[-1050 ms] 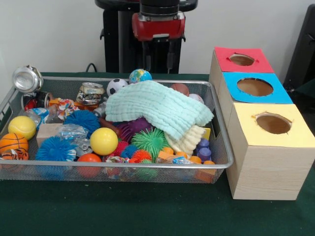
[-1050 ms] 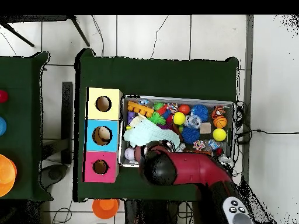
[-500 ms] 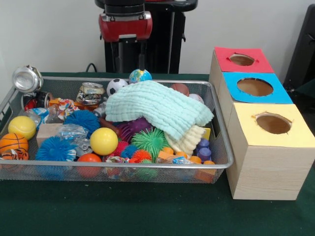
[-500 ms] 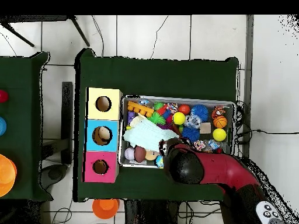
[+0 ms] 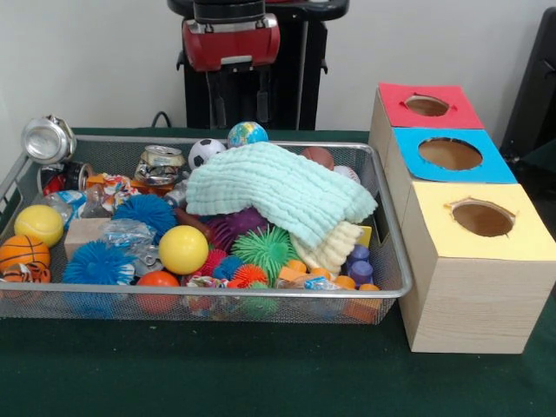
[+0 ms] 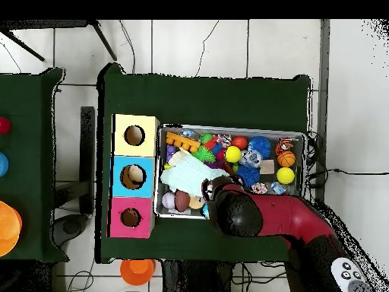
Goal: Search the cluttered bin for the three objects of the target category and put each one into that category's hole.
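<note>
Mesh bin (image 5: 387, 287) near edge: yellow ball (image 5: 183, 249), spiky balls. Mid-bin: mint cloth (image 5: 278, 191) over the clutter. Far rim: globe ball (image 5: 248, 134), directly below gripper (image 5: 241, 95), apart; fingers spread, holding nothing.

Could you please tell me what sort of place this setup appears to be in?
Probably a robotics lab: a red arm hangs over a mesh bin of toys, beside wooden boxes with coloured holes on a green table.
</note>
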Controlling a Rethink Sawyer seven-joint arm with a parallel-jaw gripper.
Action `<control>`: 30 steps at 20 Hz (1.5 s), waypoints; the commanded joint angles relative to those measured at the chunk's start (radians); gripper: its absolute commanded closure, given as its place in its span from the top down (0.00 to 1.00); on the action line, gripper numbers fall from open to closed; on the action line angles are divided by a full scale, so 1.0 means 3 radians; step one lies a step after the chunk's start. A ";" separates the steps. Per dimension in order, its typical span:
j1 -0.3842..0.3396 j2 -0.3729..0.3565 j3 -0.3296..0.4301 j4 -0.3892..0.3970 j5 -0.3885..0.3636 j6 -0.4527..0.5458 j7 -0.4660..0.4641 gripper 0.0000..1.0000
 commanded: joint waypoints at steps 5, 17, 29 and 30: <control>-0.0067 -0.0098 0.0377 -0.0009 -0.0214 0.0529 -0.0449 1.00; -0.0218 -0.0030 0.0524 -0.0080 -0.0266 0.0634 -0.0497 1.00; -0.0423 -0.0008 0.0696 -0.0034 -0.0346 0.0645 -0.0559 1.00; -0.0403 0.0017 0.0688 -0.0072 -0.0355 0.0673 -0.0541 1.00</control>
